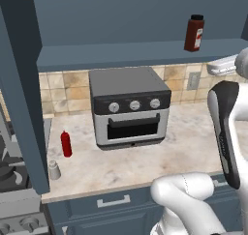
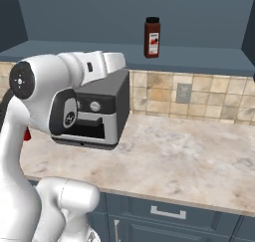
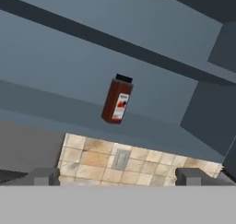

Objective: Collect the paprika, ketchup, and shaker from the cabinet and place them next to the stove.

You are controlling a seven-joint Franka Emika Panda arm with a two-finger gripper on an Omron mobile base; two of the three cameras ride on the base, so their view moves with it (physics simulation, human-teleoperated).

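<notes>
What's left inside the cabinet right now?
Only the paprika stands upright on the cabinet shelf. The shelf's far left end is hidden behind the cabinet side panel.

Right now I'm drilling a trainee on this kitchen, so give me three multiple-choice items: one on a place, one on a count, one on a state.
1. Where is the paprika?
A. on the cabinet shelf
B. on the counter
C. inside the toaster oven

2. How many knobs on the toaster oven?
A. one
B. three
C. five

3. How is the gripper?
A. shut on the ketchup
B. shut on the shaker
C. open, holding nothing

Answers:
1. A: the jar stands upright on the shelf above the backsplash.
2. B: three round knobs sit in a row above its door.
3. C: its fingers stand wide apart; the ketchup and shaker stand on the counter.
</notes>
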